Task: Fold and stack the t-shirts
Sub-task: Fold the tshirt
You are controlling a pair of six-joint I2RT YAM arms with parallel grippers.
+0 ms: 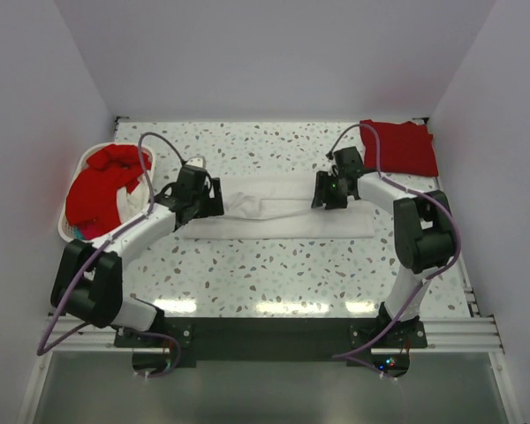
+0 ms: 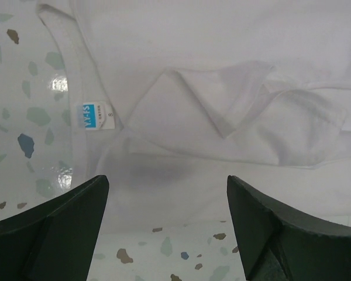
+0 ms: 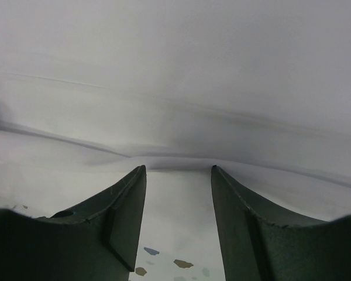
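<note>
The left tool (image 2: 167,182) stands spread wide, with nothing between its dark fingers (image 2: 64,228). It hangs over the collar end of the white t-shirt (image 1: 278,221). The blue neck label (image 2: 93,115) lies just ahead of its left finger, and a loose folded flap (image 2: 222,105) of the same cloth lies ahead of the gap. From the wrist view I cannot tell whether the fingertips touch the cloth.

The right tool (image 3: 176,174) is about half spread. Its tips are at a low raised crease in the white cloth, and it clamps nothing. Bare speckled surface shows between the fingers closer to the camera.

The white t-shirt lies in the middle of the worktop (image 1: 274,274), folded into a long band running left to right between the two tools. The upper layer is rumpled near the left tool. A folded red t-shirt (image 1: 399,146) rests flat in the far right corner, well apart from the white one. More red t-shirts (image 1: 97,185) are heaped in the white basket (image 1: 64,228) at the left edge.

The worktop is pale terrazzo with grey, brown and blue flecks, and it is glossy enough to reflect the lights near the front. Plain white walls (image 1: 265,53) close it in on three sides.
</note>
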